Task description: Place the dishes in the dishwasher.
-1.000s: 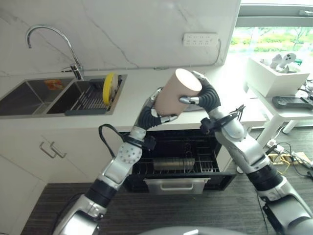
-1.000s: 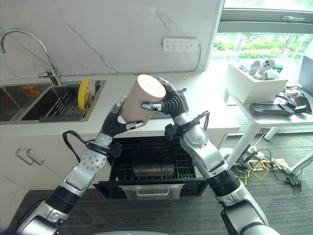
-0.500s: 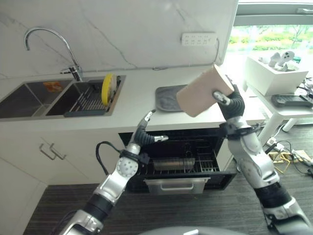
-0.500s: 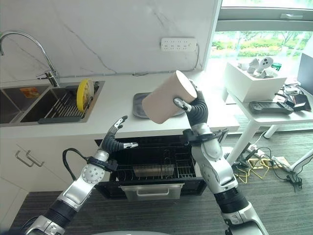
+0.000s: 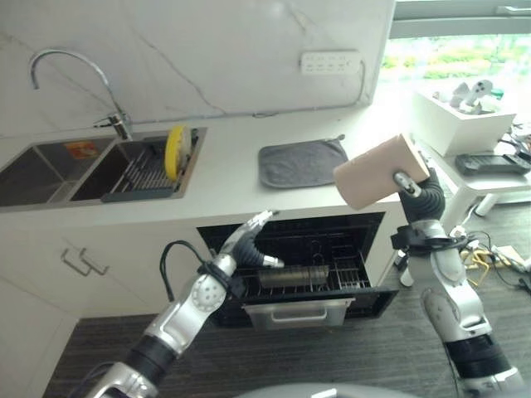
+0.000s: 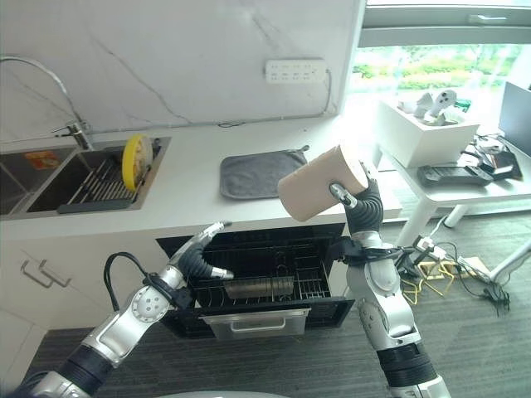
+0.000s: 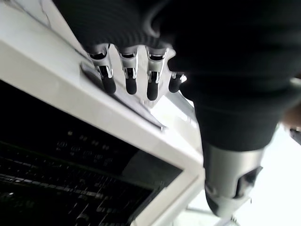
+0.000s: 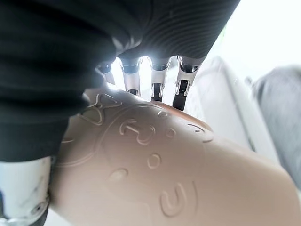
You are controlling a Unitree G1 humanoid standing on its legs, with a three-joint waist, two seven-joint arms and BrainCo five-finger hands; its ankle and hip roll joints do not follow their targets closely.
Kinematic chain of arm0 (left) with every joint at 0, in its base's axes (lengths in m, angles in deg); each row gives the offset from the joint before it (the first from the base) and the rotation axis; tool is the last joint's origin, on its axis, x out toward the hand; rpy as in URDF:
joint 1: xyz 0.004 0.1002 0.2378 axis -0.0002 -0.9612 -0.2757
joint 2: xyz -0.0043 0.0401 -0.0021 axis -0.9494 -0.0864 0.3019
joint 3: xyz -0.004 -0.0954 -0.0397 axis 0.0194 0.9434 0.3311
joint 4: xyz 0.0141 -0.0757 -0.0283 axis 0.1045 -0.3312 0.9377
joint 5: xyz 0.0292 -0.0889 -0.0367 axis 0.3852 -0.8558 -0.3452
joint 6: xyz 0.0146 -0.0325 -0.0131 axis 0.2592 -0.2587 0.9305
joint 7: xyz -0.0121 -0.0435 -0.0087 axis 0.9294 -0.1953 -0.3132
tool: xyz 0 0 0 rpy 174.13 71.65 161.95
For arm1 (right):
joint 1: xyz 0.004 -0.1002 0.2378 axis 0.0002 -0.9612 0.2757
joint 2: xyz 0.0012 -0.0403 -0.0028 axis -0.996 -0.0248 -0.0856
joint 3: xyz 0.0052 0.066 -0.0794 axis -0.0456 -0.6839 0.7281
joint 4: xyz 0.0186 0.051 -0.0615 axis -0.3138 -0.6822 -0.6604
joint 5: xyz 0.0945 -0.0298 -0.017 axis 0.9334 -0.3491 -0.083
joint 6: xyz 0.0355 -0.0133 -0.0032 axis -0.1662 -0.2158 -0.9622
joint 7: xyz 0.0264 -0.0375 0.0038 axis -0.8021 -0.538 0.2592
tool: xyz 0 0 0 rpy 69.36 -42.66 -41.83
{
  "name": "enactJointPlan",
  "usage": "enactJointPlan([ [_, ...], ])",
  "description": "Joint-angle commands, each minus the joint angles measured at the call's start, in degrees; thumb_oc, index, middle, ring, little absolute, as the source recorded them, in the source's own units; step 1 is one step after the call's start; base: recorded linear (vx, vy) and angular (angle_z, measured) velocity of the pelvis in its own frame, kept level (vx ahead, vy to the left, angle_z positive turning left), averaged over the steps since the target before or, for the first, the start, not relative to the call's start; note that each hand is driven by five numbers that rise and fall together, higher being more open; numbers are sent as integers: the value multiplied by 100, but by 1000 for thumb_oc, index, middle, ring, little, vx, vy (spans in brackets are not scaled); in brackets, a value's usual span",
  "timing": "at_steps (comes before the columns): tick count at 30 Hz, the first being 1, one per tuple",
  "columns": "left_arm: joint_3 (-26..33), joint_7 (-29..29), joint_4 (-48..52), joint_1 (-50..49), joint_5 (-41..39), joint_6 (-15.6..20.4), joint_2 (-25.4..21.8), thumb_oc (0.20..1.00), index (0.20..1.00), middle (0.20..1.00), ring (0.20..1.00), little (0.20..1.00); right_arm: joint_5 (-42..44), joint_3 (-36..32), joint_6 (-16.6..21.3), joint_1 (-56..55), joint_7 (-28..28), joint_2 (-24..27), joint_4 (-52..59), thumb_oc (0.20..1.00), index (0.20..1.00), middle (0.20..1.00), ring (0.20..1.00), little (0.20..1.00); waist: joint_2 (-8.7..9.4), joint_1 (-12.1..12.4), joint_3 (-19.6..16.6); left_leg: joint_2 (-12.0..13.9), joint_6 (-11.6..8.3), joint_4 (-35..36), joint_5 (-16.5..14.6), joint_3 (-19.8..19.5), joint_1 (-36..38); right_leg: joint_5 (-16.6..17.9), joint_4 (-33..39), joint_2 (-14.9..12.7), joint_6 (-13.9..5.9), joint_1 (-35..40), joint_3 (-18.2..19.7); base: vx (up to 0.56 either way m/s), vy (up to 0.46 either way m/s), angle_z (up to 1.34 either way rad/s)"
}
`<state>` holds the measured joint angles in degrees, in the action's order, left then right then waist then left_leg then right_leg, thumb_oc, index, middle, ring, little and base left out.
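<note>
A tall beige cup (image 5: 377,172) lies tilted in the air, right of the dishwasher and level with the counter's front edge. My right hand (image 5: 421,194) is shut on it from the right, and its embossed side (image 8: 164,188) shows in the right wrist view. My left hand (image 5: 247,246) hangs open in front of the dishwasher's dark opening, its fingers (image 7: 127,80) straight, holding nothing. The dishwasher's drawer (image 5: 309,308) is pulled out below the counter, with a wire rack (image 6: 264,287) inside. A yellow plate (image 5: 172,152) stands on edge in the sink's rack.
A grey mat (image 5: 300,162) lies on the white counter above the dishwasher. The double sink (image 5: 58,170) and tap (image 5: 70,62) are at the left. At the right stands a white side table (image 6: 452,178) with a box and devices on it, cables on the floor beneath.
My left hand has let go of the cup and dropped to the dishwasher opening. My right hand has carried the cup rightwards and lower, off the mat. The view has shifted a little.
</note>
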<state>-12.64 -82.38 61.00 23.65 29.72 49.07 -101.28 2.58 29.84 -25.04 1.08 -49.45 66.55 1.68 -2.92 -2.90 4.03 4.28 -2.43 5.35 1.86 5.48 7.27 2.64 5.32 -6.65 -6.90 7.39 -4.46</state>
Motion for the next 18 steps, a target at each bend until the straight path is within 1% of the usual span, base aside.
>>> enactJointPlan([
  [1,-32,-620,92,287,351,478,-386,1000,1000,1000,1000,1000,-27,-239,40,142,91,84,237,200,200,200,200,200,135,-22,3,-14,106,-35,-193,205,63,139,-32,-83,-41,-30,-77,73,-17,-8],
  [3,-22,-803,171,298,393,493,-461,1000,1000,1000,1000,1000,-20,-212,11,91,150,85,214,200,200,200,200,200,114,-45,34,-4,96,-35,-176,217,30,148,-32,-91,-54,-74,-70,28,-2,-18],
  [4,-40,-1028,247,356,421,498,-588,1000,1000,1000,1000,1000,-47,-155,-26,86,200,123,160,200,200,200,200,200,77,-68,98,9,88,-35,-140,210,-60,171,-32,-105,-66,-170,-66,-38,15,-14],
  [6,-164,-1050,236,587,393,464,-805,1000,1000,1000,1000,1000,-33,-48,-5,260,315,301,26,200,200,200,200,200,8,-105,283,9,92,-35,-65,163,-324,243,-32,-113,-66,-452,-3,-164,37,-13],
  [7,-201,-1044,202,693,379,455,-838,1000,1000,1000,1000,1000,-20,-19,10,350,335,353,-41,200,200,200,200,200,-9,-106,320,8,94,-35,-36,144,-424,270,-32,-111,-63,-551,13,-247,50,-17],
  [8,-274,-1056,138,898,366,424,-900,1000,1000,1000,1000,1000,-10,41,14,534,361,445,-159,200,200,200,200,200,-41,-115,427,6,89,-35,21,111,-568,313,-32,-105,-54,-684,47,-337,77,-9],
  [9,-432,-1107,-17,1364,239,359,-1061,1000,1000,1000,1000,1000,-31,131,-70,992,443,564,-420,200,200,200,200,200,-102,-168,676,0,77,-35,129,68,-800,385,-32,-81,-25,-913,137,-308,72,0],
  [10,-458,-1143,-49,1455,210,335,-1091,1000,1000,1000,1000,1000,-29,146,-84,1084,456,583,-475,200,200,200,200,200,-110,-177,724,-2,75,-35,145,62,-839,398,-32,-76,-19,-953,155,-318,56,-2],
  [11,-507,-1270,-86,1714,119,293,-1215,1000,1000,1000,1000,1000,-60,184,-129,1326,517,646,-625,200,200,200,200,200,-131,-199,915,3,66,-35,205,39,-975,434,-35,-68,-4,-1092,189,-141,11,-2],
  [12,-506,-1275,-92,1739,110,292,-1219,1000,1000,1000,1000,1000,-58,182,-125,1354,519,646,-641,200,200,200,200,200,-130,-200,926,5,66,-35,211,36,-987,440,-36,-66,-3,-1103,187,-212,5,-2],
  [13,-522,-1406,-110,1945,80,241,-1293,1000,1000,1000,1000,1000,-111,220,-241,1537,588,699,-704,200,200,200,200,200,-136,-220,1100,12,60,-35,270,9,-1104,478,-48,-55,12,-1225,200,-157,1,1],
  [15,-542,-1512,-118,2127,50,189,-1341,1000,1000,1000,1000,1000,-202,261,-341,1660,627,712,-754,200,200,200,200,200,-140,-244,1266,10,53,-35,322,-17,-1219,514,-57,-46,22,-1327,220,-184,8,1],
  [16,-536,-1642,-84,2250,37,129,-1390,1000,1000,1000,1000,1000,-319,282,-369,1705,718,745,-801,200,200,200,200,200,-129,-262,1405,5,43,-35,358,-24,-1322,548,-58,-58,19,-1420,221,-132,9,-2],
  [18,-520,-1702,-80,2284,60,132,-1396,1000,1000,1000,1000,1000,-392,290,-398,1716,779,751,-829,200,200,200,200,200,-122,-267,1463,1,36,-35,375,-31,-1368,568,-60,-64,16,-1466,217,-94,10,0],
])
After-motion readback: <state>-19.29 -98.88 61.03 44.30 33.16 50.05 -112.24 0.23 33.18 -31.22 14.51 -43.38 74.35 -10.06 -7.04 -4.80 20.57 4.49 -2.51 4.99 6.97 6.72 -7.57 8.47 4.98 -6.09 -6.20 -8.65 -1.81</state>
